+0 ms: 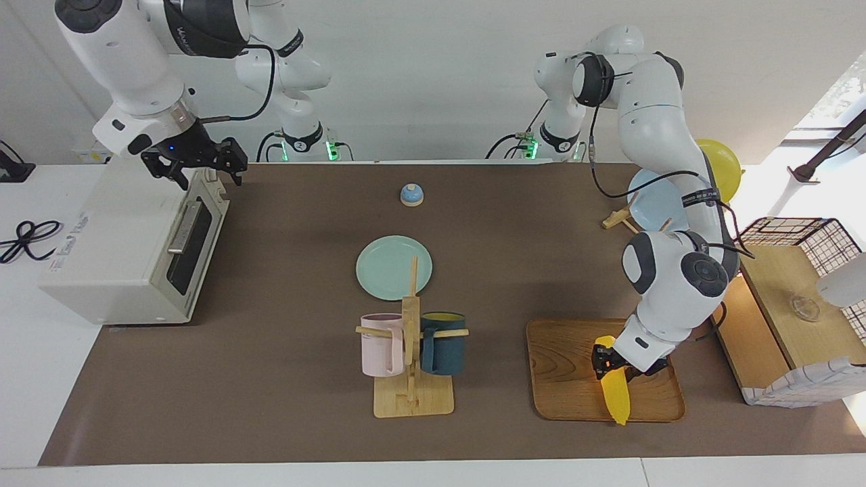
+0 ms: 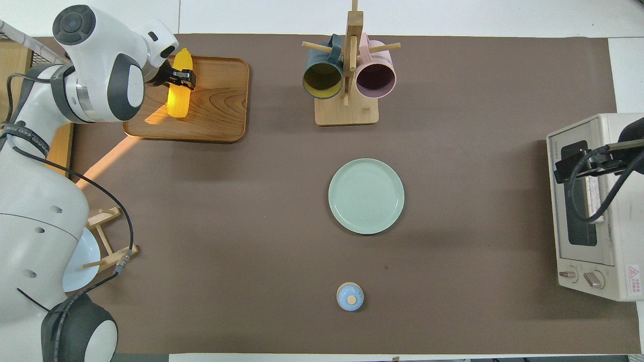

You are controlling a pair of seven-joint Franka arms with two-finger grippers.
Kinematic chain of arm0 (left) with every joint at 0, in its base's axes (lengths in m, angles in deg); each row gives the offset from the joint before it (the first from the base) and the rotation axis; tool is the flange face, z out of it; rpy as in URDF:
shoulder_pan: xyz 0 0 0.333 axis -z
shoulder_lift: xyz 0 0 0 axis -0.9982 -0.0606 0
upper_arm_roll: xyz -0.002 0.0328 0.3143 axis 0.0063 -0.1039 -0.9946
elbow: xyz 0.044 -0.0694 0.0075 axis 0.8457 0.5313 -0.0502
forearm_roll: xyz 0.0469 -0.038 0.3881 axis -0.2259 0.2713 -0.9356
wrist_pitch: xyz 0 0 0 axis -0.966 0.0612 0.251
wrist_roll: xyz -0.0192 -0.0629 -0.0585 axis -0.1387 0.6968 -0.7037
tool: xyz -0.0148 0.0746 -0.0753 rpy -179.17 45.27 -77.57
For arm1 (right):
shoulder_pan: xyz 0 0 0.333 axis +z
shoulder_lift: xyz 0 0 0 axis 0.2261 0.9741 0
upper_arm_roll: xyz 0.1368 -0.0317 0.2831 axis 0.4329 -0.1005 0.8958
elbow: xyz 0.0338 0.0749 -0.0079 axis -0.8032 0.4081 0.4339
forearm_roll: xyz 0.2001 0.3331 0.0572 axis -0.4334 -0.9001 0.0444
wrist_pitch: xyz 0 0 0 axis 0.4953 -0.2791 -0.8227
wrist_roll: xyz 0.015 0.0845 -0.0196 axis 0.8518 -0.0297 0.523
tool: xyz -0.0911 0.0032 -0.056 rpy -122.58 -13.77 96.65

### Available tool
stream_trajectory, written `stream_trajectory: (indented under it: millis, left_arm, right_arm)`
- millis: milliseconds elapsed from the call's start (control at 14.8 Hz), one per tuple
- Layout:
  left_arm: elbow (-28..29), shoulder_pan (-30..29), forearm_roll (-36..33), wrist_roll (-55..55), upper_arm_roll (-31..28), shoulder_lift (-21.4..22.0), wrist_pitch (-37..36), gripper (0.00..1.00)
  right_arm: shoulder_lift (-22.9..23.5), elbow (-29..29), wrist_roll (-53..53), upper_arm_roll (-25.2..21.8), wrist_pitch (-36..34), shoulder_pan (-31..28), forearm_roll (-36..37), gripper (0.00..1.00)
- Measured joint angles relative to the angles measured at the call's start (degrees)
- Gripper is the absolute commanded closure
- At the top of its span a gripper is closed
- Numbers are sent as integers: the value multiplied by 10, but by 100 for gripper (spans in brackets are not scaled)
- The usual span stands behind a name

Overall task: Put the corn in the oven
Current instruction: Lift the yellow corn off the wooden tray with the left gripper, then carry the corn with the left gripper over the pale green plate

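Though the left gripper [image 1: 607, 361] hides part of the corn [image 1: 616, 398], it's clamped on it nr tray [image 1: 561, 379] edge; right gripper [image 1: 196, 164] open over oven [image 1: 122, 250].

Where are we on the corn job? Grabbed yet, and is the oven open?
Done: the left gripper is shut on the corn, which lies on the wooden tray. In hand: nothing lifted yet. Left: the oven door is shut; the right gripper hangs open over the oven's top edge. Open it, carry the corn across, put it in.

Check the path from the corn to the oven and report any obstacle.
The oven door is closed, blocking entry. The left gripper grips the corn on the wooden tray; the mug rack stands between.
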Motion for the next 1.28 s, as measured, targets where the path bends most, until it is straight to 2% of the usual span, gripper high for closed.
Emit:
stream_trajectory:
  millis: [202, 337, 539, 742, 944, 1079, 1281]
  left_arm:
    - [-11, 0, 12, 0, 2, 9, -33, 100]
    - [-19, 1, 36, -2, 3, 38, -77, 100]
    - [15, 11, 46, -40, 7, 130, -147, 100]
    - [110, 63, 48, -125, 10, 239, -178, 100]
    - [211, 151, 49, -227, 11, 313, -174, 100]
    - [254, 202, 49, -285, 11, 331, -135, 100]
    - [321, 279, 49, -360, 12, 338, -26, 100]
  right_arm:
    - [0, 0, 0, 2, 0, 0, 0, 0]
    - [0, 0, 0, 3, 0, 0, 0, 0]
    - [0, 0, 0, 3, 0, 0, 0, 0]
    - [0, 0, 0, 3, 0, 0, 0, 0]
    - [0, 0, 0, 3, 0, 0, 0, 0]
    - [0, 0, 0, 3, 0, 0, 0, 0]
    - [0, 0, 0, 4, 0, 0, 0, 0]
